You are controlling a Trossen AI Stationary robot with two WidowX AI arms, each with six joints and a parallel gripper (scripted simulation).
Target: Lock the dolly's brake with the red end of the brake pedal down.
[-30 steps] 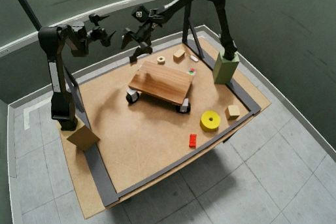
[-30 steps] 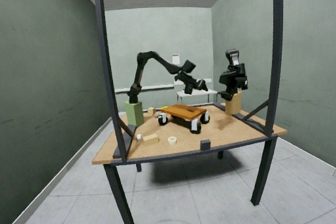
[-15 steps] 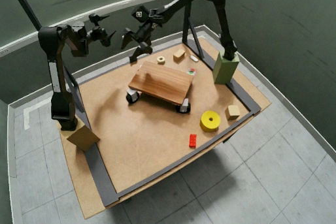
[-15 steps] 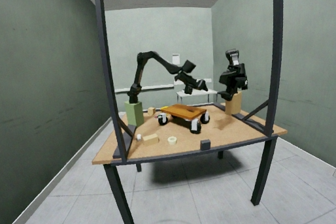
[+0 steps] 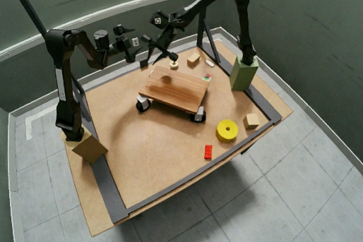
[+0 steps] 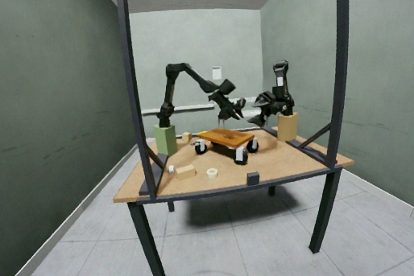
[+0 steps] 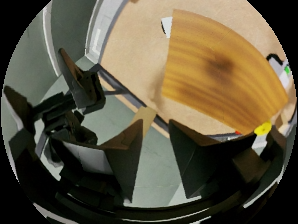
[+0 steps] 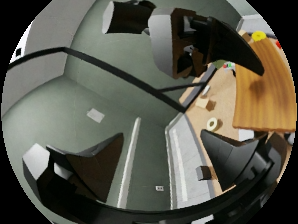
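Observation:
The dolly (image 5: pixel 173 89) has a wooden deck and stands on its black casters (image 5: pixel 198 115) in the middle of the table; it also shows in the exterior view (image 6: pixel 227 138). The caster's brake pedal (image 5: pixel 206 76), green and red, sticks out at the deck's far right corner. I cannot tell which end is down. My left gripper (image 5: pixel 155 58) hangs above the dolly's far edge, nearly shut with nothing between its fingers. My right gripper (image 5: pixel 135 45) is wide open and empty in the air beyond the dolly's far left corner, with its fingers spread in the right wrist view (image 8: pixel 162 145).
A cream ring (image 5: pixel 174 64), a tan block (image 5: pixel 193 58), a white capsule (image 5: pixel 210 63) and a dark block (image 5: pixel 143 63) lie behind the dolly. A yellow ring (image 5: pixel 227 130), a tan cube (image 5: pixel 251 121) and a red brick (image 5: pixel 208 152) lie in front. The arms stand on a green pedestal (image 5: pixel 244 72) and a tan pedestal (image 5: pixel 90 149).

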